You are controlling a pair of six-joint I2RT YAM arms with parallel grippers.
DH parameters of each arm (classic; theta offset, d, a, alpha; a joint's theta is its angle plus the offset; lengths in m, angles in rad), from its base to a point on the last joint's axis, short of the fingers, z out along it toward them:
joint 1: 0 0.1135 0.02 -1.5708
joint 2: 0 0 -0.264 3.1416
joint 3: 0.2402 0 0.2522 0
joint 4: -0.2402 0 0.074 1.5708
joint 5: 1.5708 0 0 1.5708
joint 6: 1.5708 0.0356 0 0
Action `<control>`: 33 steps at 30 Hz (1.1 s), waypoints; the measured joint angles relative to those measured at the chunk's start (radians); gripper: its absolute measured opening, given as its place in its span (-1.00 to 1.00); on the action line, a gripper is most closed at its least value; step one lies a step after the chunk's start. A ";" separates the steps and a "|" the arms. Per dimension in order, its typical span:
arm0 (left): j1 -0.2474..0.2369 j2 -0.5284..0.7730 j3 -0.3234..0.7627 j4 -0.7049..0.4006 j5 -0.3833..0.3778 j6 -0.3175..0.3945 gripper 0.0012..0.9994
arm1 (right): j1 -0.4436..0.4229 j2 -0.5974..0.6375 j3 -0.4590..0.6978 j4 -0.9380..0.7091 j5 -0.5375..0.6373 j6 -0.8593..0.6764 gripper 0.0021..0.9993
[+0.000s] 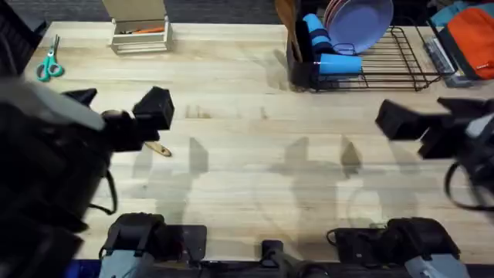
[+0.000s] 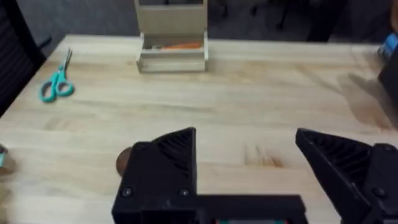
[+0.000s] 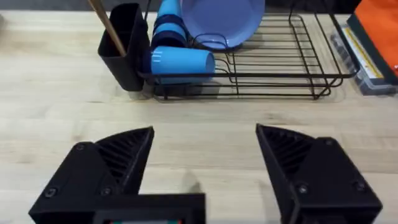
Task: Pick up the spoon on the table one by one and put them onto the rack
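One wooden spoon lies on the table at the left, mostly hidden under my left arm. In the left wrist view its round end peeks out from behind one finger. My left gripper hovers over it, open and empty. The black wire rack stands at the back right. Its caddy holds a wooden handle. My right gripper is open and empty in front of the rack.
In the rack lie blue cups and a purple plate. A beige organiser box and teal scissors sit at the back left. An orange item lies beyond the rack.
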 joint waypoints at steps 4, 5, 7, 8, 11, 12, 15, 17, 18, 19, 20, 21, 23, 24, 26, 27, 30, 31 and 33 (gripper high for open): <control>0.000 0.147 0.171 -0.136 -0.003 0.000 0.99 | 0.000 0.177 0.182 -0.097 0.000 0.000 0.99; 0.000 0.185 0.214 -0.166 -0.003 0.000 0.99 | 0.000 0.220 0.225 -0.120 0.000 0.000 0.99; 0.000 0.257 0.291 -0.226 -0.003 0.000 0.99 | 0.000 0.302 0.305 -0.164 0.000 0.000 0.99; 0.000 0.295 0.329 -0.252 -0.003 0.000 0.99 | 0.000 0.347 0.348 -0.187 0.000 0.000 0.99; 0.000 0.398 0.414 -0.301 -0.003 0.000 0.99 | 0.000 0.463 0.457 -0.243 0.000 0.000 0.99; 0.000 0.427 0.434 -0.307 -0.003 0.000 0.99 | 0.000 0.495 0.485 -0.259 0.000 0.000 0.99; 0.000 0.532 0.484 -0.307 -0.003 0.000 0.99 | 0.000 0.631 0.590 -0.318 -0.005 0.000 0.99; 0.000 0.549 0.484 -0.309 -0.003 0.000 0.99 | 0.000 0.666 0.604 -0.317 -0.012 0.000 0.99; 0.000 0.556 0.484 -0.309 -0.003 0.000 0.99 | 0.000 0.680 0.606 -0.317 -0.018 0.000 0.99; 0.000 0.560 0.484 -0.310 -0.004 0.000 0.99 | 0.000 0.690 0.606 -0.318 -0.026 0.000 0.99; 0.000 0.564 0.484 -0.318 -0.004 0.000 0.99 | 0.000 0.699 0.606 -0.318 -0.033 0.000 0.99; 0.000 0.566 0.484 -0.328 -0.004 0.000 0.99 | 0.000 0.706 0.606 -0.319 -0.038 0.000 1.00; 0.000 0.568 0.484 -0.332 -0.007 0.000 0.99 | 0.000 0.711 0.606 -0.319 -0.043 0.000 0.99; 0.000 0.569 0.484 -0.332 -0.012 -0.005 0.99 | 0.000 0.711 0.606 -0.317 -0.046 0.000 1.00; 0.000 0.570 0.484 -0.334 -0.040 -0.038 0.99 | 0.000 0.710 0.606 -0.315 -0.049 0.000 0.99; 0.000 0.572 0.485 -0.338 -0.060 -0.066 0.99 | 0.000 0.710 0.606 -0.315 -0.051 0.000 0.99; 0.017 0.602 0.485 -0.354 -0.096 -0.159 0.99 | 0.000 0.710 0.606 -0.314 -0.053 0.000 0.99; 0.026 0.617 0.485 -0.358 -0.104 -0.186 0.99 | 0.000 0.710 0.606 -0.313 -0.053 0.000 0.99; 0.047 0.661 0.485 -0.368 -0.113 -0.236 0.99 | 0.000 0.710 0.606 -0.314 -0.054 0.000 0.99</control>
